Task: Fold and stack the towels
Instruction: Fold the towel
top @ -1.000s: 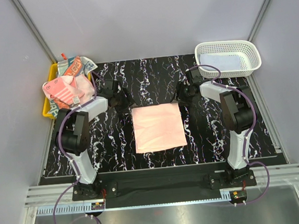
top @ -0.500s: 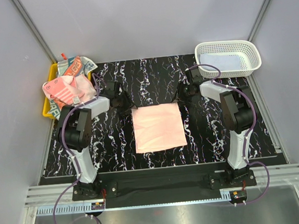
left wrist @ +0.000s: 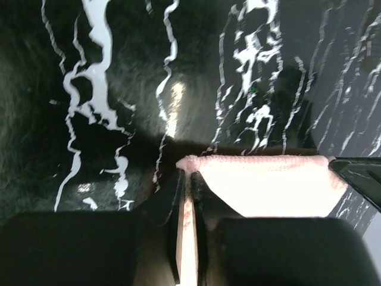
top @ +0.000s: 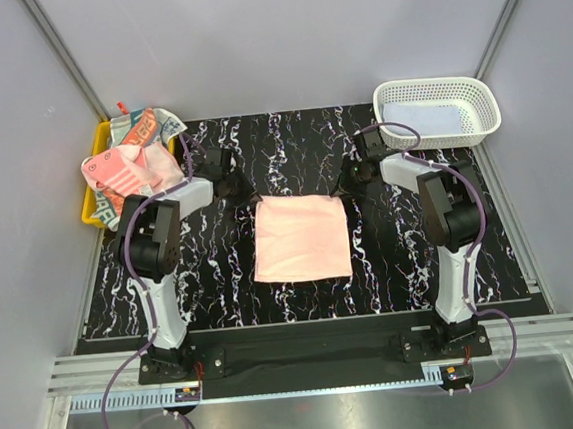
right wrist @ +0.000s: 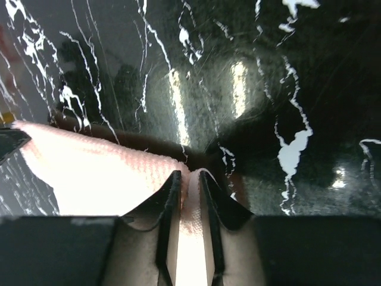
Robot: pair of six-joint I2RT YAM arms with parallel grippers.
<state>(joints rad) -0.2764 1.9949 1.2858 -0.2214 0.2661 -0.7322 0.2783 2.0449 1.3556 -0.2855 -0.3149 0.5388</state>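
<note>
Both far corners of pink towel, pinched between left fingers, right fingers

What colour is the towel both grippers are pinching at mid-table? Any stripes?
Plain pink, no stripes. The towel shows best in the top external view.

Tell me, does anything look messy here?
Yes: the towels in the yellow tray at the far left are a crumpled heap hanging over its rim. The pink towel in the middle looks tidy.
</note>
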